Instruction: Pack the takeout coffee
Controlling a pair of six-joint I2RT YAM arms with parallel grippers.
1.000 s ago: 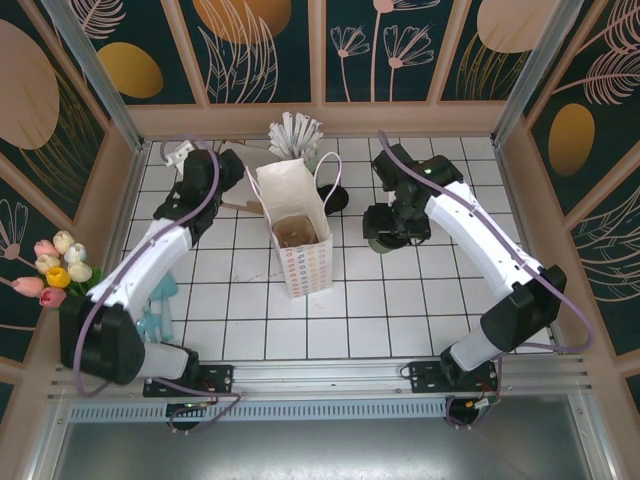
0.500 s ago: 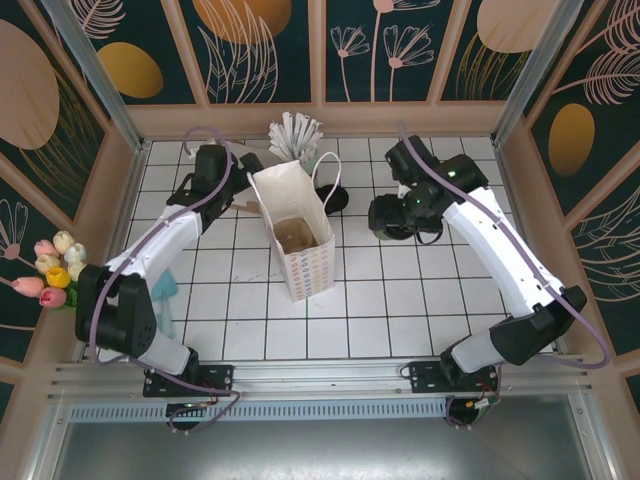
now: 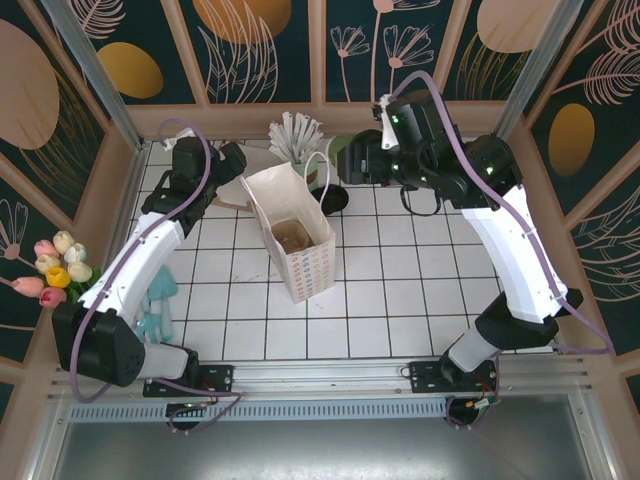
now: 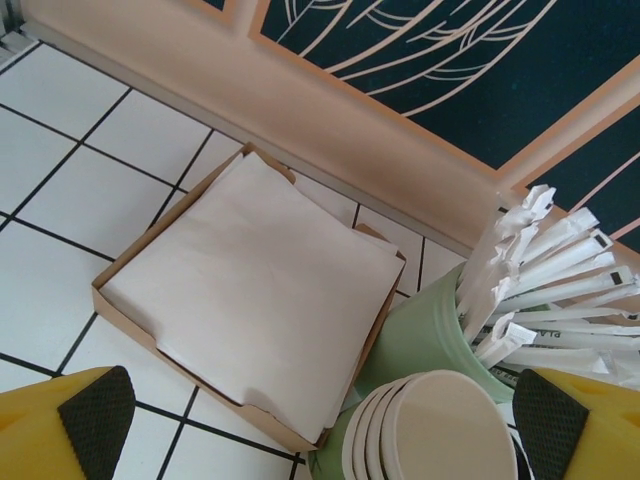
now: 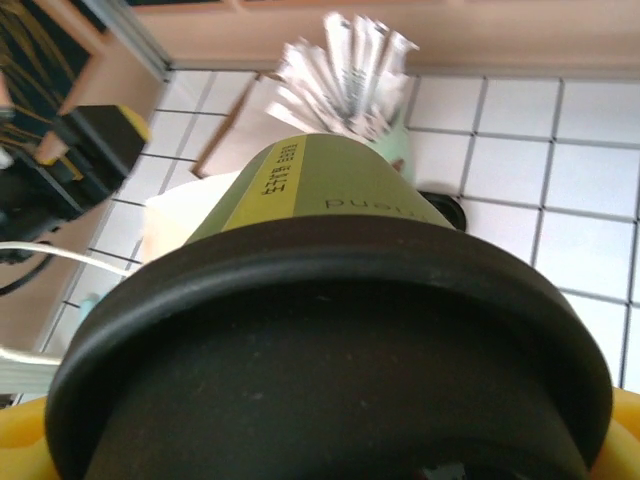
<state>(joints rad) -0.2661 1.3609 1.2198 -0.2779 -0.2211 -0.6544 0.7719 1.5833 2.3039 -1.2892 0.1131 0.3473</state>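
Observation:
The takeout coffee (image 5: 330,190), a dark green paper cup with a black lid (image 5: 330,340), lies on its side in my right gripper (image 5: 320,455), whose yellow fingers (image 5: 20,440) flank the lid. In the top view the right gripper (image 3: 375,165) holds the coffee (image 3: 352,160) in the air, right of and behind the open white paper bag (image 3: 310,265). My left gripper (image 3: 232,160) is open behind the bag's left side, over the napkin box (image 4: 250,290), with nothing between its pads (image 4: 95,415).
A brown pulp carrier (image 3: 293,233) sits inside the bag. A mint holder (image 4: 440,320) of white-wrapped straws (image 3: 297,132) and stacked cream cups (image 4: 440,430) stand at the back. A black disc (image 3: 336,198) lies beside the bag. Tulips (image 3: 55,265) are at the left wall.
The right arm has lifted the coffee off the table and carried it up, back and left toward the bag. The left gripper has shifted a little toward the back wall.

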